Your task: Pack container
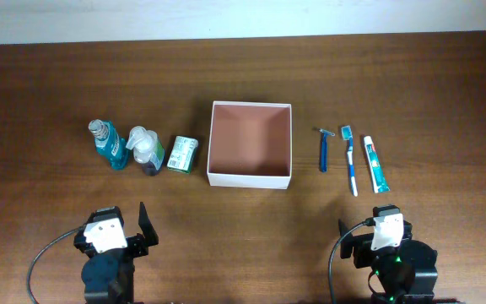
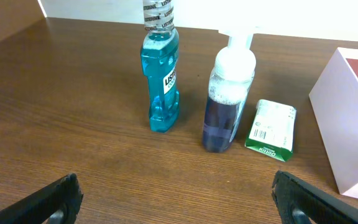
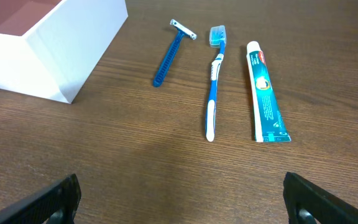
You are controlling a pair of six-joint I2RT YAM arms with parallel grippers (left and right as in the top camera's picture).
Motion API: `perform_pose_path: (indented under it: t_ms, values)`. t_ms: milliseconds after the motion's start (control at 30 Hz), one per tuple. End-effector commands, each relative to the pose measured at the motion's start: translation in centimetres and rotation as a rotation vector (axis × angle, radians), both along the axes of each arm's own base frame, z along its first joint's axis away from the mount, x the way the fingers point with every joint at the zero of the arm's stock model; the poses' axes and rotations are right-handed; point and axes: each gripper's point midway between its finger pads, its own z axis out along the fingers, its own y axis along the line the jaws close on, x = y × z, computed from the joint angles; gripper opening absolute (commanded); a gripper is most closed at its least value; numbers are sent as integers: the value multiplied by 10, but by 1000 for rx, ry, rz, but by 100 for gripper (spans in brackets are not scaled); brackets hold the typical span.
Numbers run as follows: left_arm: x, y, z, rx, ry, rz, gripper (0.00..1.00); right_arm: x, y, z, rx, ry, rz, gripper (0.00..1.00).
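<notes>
The container (image 1: 251, 179), a square white box with a pinkish-tan inside, stands empty at the table's middle. It also shows in the left wrist view (image 2: 344, 118) and the right wrist view (image 3: 55, 50). Left of it stand a blue mouthwash bottle (image 1: 108, 145) (image 2: 161, 81), a foam pump bottle (image 1: 147, 152) (image 2: 229, 93) and a green-and-white carton (image 1: 182, 154) (image 2: 272, 126). Right of it lie a blue razor (image 1: 323, 150) (image 3: 169, 53), a toothbrush (image 1: 350, 159) (image 3: 214, 81) and a toothpaste tube (image 1: 375, 163) (image 3: 264, 90). My left gripper (image 2: 179, 199) and right gripper (image 3: 182, 199) are open and empty near the front edge.
The brown wooden table (image 1: 243, 76) runs to a pale wall at the back. Both arm bases (image 1: 108, 253) (image 1: 391, 253) sit at the front edge, left and right.
</notes>
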Motion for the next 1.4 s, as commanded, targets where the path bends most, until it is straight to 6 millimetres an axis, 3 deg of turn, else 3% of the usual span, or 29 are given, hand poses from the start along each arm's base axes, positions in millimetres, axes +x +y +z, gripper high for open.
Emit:
perform_pose_path:
  t_ms: [0,567,633,733,833,1100,1200,1367]
  values:
    - [0,0,-1,9,-5,-4,100,0,-1,-1,12,-2,-9,99]
    - [0,0,-1,8,-5,-6,100,0,-1,-1,13,-1,-9,99]
    - [1,-6,-1,-3,-5,-37,100,0,-1,-1,13,-2,-9,99]
    - [3,-30,3,-58,-20,-167,100,0,-1,-1,12,-2,-9,99]
    - [-2,-61,33,-186,-72,-318,100,0,-1,-1,13,-2,-9,99]
    - [-8,-50,141,-205,-168,-249,100,0,-1,-1,12,-2,-9,99]
    - [1,-40,156,-199,-36,-183,100,0,-1,-1,13,-2,-9,99]
    - [38,-38,165,-103,246,-212,100,0,-1,-1,13,-2,-9,99]
